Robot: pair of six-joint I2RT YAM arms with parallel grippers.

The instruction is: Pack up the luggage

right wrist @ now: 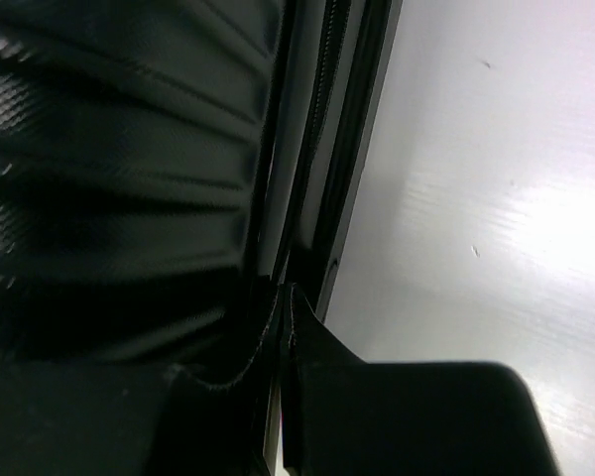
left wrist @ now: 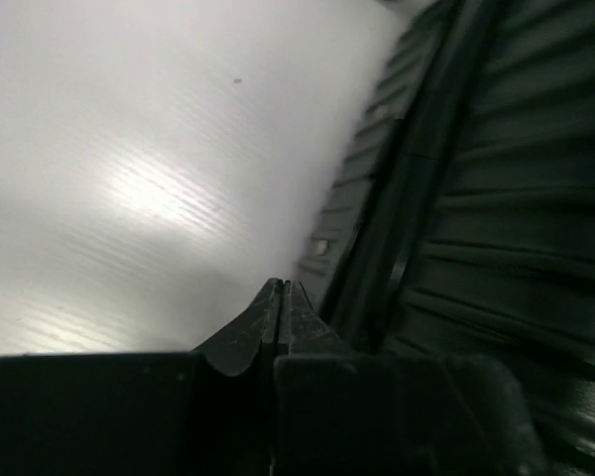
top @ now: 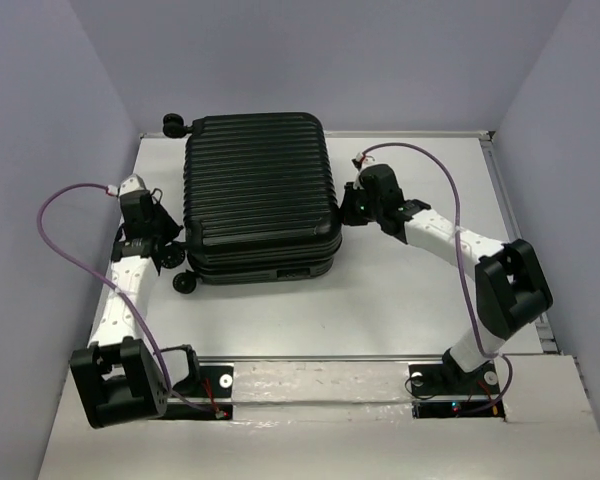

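Top view: luggage point(top: 260, 195) lying flat on the white table point(top: 410, 300), ribbed shell up, both halves together, toward 11 o'clock of the table's middle. One caster wheel point(top: 172, 124) poking out at the case's 11 o'clock corner, two more at its 7 o'clock corner. Left gripper point(top: 172, 240) close against the 8 o'clock side of the case, just above those lower wheels; right gripper point(top: 351, 205) close against the 3 o'clock side, well apart from the left. Too small here to judge either pair of jaws. One purple cable point(top: 60, 215) looping off the left arm at 9 o'clock, a second one point(top: 430, 160) arching over the right arm at 2 o'clock. Left wrist view: left gripper point(left wrist: 283, 290) at 6 o'clock, fingers together tip to tip with nothing between them, above bare table point(left wrist: 129, 169); luggage point(left wrist: 496, 218) filling the 3 o'clock half, its dark seam slanting from 1 o'clock down to just beside the fingertips; touching or not, cannot tell. Right wrist view: right gripper point(right wrist: 286, 293) at 6 o'clock, fingers likewise pressed together on nothing, tips right at the seam of the luggage point(right wrist: 109, 149), with the zipper point(right wrist: 327, 89) running up toward 12 o'clock; ribbed shell taking the 9 o'clock half, table point(right wrist: 486, 198) the 3 o'clock half
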